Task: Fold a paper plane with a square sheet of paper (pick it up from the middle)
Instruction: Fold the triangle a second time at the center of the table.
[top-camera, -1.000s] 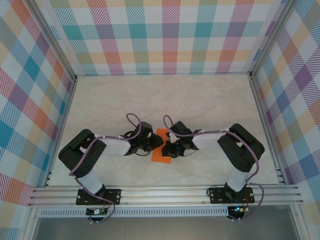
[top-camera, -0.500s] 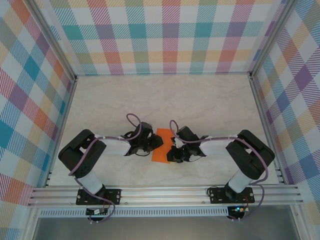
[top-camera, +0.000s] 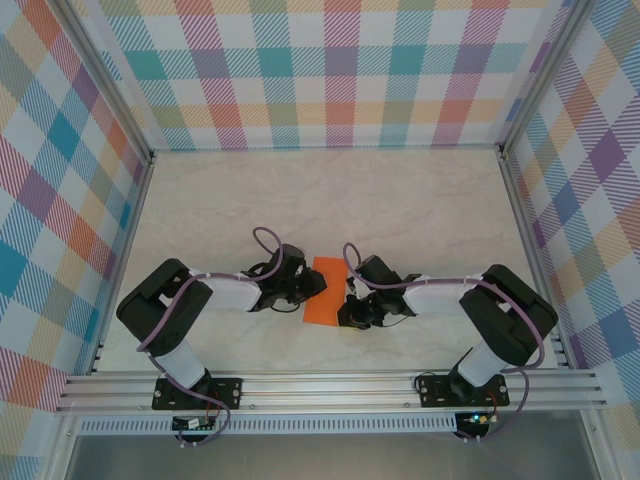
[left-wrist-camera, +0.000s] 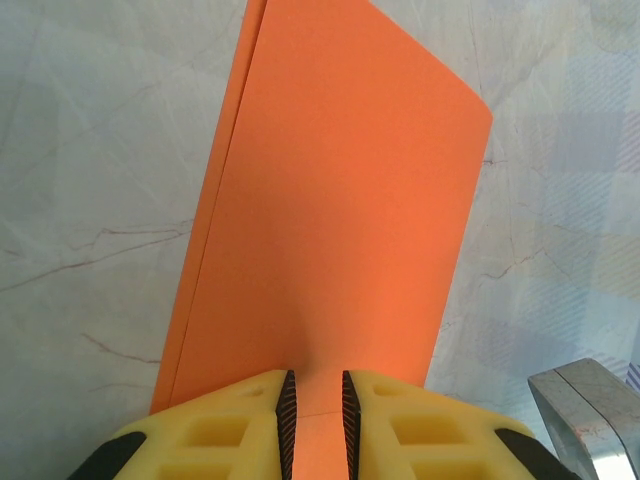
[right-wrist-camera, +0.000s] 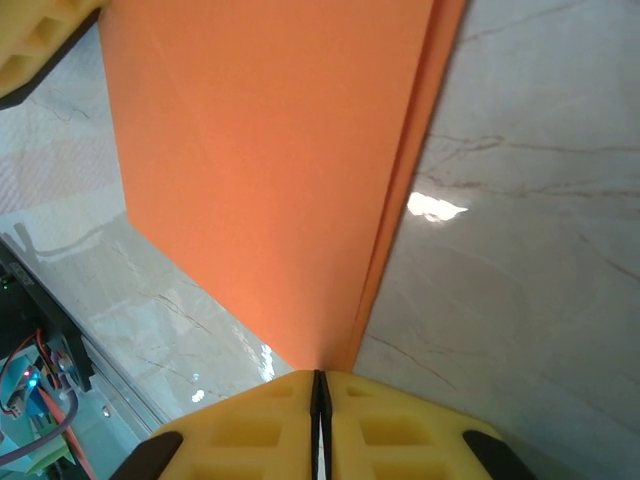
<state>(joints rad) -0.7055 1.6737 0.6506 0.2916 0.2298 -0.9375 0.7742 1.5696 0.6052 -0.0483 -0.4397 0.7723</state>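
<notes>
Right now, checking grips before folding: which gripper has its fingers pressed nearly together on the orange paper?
The right gripper: its fingers meet in a thin line on the square sheet of paper. The left gripper shows a clear gap between fingers.

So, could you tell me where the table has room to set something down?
The table is bare from the orange paper to the back wall, and outside the left arm and right arm. Near middle is crowded: left gripper and right gripper are both at the paper.
</notes>
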